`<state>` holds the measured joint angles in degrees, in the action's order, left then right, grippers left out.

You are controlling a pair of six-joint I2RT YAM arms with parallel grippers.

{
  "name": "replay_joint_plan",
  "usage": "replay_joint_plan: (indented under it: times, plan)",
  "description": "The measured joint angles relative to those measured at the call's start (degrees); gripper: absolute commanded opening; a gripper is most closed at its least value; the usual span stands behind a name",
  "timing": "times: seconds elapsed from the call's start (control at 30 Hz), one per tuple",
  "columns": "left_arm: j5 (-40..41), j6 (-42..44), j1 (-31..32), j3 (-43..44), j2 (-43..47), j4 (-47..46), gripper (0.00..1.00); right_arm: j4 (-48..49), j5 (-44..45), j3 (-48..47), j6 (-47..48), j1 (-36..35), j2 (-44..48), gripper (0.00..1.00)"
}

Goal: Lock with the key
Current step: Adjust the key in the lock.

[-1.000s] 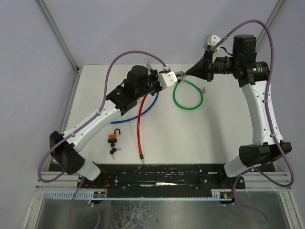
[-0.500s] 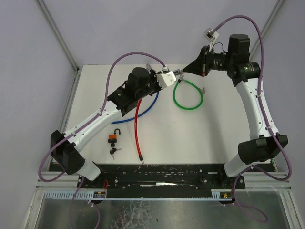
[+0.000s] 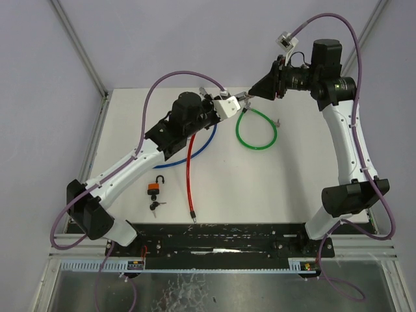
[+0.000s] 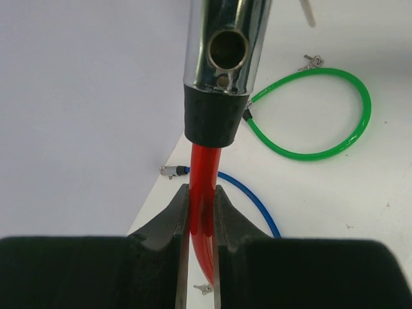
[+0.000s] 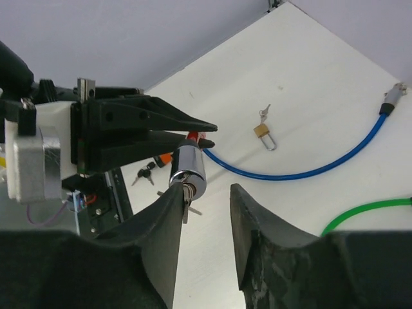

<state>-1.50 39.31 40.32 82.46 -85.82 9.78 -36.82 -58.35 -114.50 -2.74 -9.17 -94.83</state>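
A white surface (image 3: pixel 292 175) sits in a corner of pale lavender walls (image 3: pixel 195 39), with both arms reaching toward its far side. The left end effector (image 4: pixel 201 212) is clamped on the red cable (image 4: pixel 203 167) just below its black collar, and holds the cable's chrome lock cylinder (image 4: pixel 222 58) up off the surface. The rest of the red cable trails down toward the near edge. In the right wrist view a key (image 5: pixel 185 205) sticks out of the end of that cylinder. The right end effector (image 5: pixel 207 190) faces it with its fingers apart. The key lies just beside the left-hand finger (image 5: pixel 161 232) and is not pinched between the two. In the overhead view the tips of the two end effectors nearly meet above the far part of the surface. A green cable loop (image 3: pixel 257 130) lies on the surface just below them, and a blue cable (image 3: pixel 195 151) curves under the left arm. An orange padlock (image 3: pixel 155 187) with its shackle open rests near the left arm's forearm, with a small bunch of black-headed keys (image 3: pixel 155 206) just in front of it. The right wrist view also shows a small brass padlock (image 5: pixel 262 132) lying on the surface near the blue cable, with a small key (image 5: pixel 263 114) beside it.
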Motion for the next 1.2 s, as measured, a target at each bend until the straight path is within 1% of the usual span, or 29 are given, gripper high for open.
replay_joint_plan:
  times: [0.13,0.2,0.37,0.5,0.57,0.67,0.8,0.9,1.03,1.2]
  plan:
    - [-0.09,0.0,0.2,-0.35,0.94,-0.92,0.0,-2.12,-1.14,-0.42,7.13,0.15,0.55,0.66]
    - [-0.24,0.0,0.24,-0.79,1.55,-1.44,0.0,-3.08,-1.66,-0.09,11.43,0.66,1.64,0.71]
    - [0.61,0.11,0.85,-3.23,3.28,-4.9,0.0,-3.78,-4.92,3.93,20.79,3.02,8.33,0.73]
    - [4.55,1.66,2.47,-6.88,4.81,-10.1,0.0,-3.8,-8.28,4.66,26.18,3.61,11.96,0.73]
    - [7.23,2.75,3.54,-8.79,5.42,-12.98,0.0,-0.96,-10.64,7.37,25.83,3.52,13.07,0.74]
    - [10.21,3.76,4.46,-10.67,5.97,-16.55,0.0,6.54,-13.2,15.45,22.08,2.4,13.81,0.75]
    - [11.76,3.93,4.98,-11.32,6.25,-19.17,0.0,11.34,-13.33,20.44,19.65,-0.79,10.36,0.75]
    - [12.07,3.82,5.03,-11.34,6.49,-20.24,0.0,13.6,-13.9,22.16,18.6,-2.69,8.79,0.75]
    - [12.04,3.63,5.03,-11.34,6.51,-21.86,0.0,15.72,-15.91,22.21,17.94,-3.58,8.98,0.74]
    - [11.96,2.38,5.03,-11.37,6.51,-23.45,0.0,14.27,-17.79,20.35,19.58,-3.58,9.49,0.74]
